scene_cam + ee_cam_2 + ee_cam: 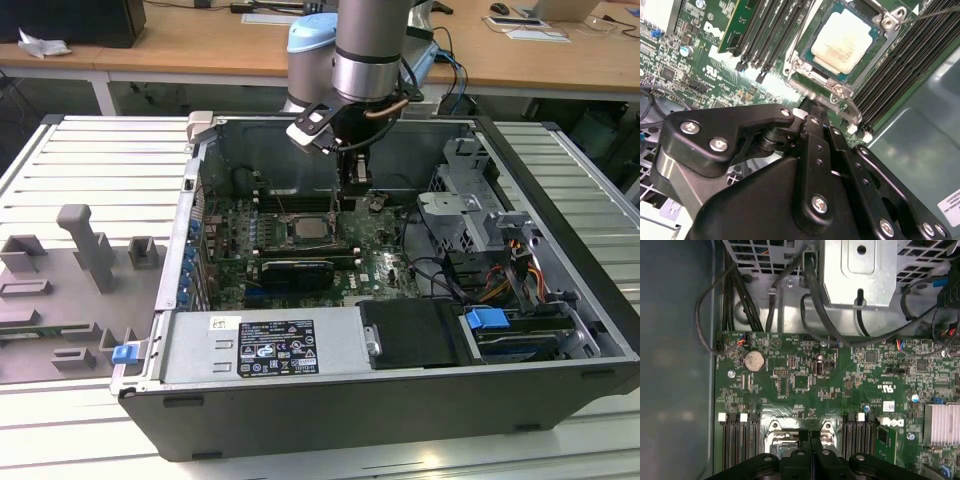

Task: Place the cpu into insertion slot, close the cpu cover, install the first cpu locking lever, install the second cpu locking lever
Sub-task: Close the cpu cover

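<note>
On slatted bench: case w/ cpu; desks behind.

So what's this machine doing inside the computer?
A robot arm reaches into an open computer case. Its pincer is right at the edge of the insertion slot on the green board. The cpu already lies in that slot, with the cpu cover open beside it.

First wrist view: we see the insertion slot largely hidden behind the gripper. Exterior view, frame centre: cpu outline small but visible.
</note>
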You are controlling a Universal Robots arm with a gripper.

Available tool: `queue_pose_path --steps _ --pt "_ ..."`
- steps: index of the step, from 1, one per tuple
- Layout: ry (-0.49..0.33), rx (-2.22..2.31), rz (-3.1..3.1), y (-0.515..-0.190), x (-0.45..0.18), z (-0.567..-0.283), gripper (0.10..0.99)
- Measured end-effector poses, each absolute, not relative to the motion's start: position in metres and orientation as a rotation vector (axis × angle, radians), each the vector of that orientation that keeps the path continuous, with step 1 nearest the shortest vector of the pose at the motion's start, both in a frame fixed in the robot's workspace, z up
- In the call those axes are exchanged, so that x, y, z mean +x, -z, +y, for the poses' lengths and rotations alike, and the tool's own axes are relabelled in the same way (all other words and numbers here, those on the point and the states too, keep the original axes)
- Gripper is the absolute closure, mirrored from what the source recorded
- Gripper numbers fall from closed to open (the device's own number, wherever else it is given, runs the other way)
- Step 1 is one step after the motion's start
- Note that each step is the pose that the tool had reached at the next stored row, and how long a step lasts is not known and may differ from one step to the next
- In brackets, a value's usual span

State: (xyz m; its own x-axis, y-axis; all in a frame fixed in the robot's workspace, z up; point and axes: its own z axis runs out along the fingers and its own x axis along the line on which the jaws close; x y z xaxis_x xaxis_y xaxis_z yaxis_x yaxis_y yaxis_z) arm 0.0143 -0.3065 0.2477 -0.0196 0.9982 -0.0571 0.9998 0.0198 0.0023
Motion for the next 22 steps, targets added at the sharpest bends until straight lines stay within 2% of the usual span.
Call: queue_pose_path --steps 22 --pt "0.060 2.168 2.213 -0.244 -0.022 -0.306 0.980"
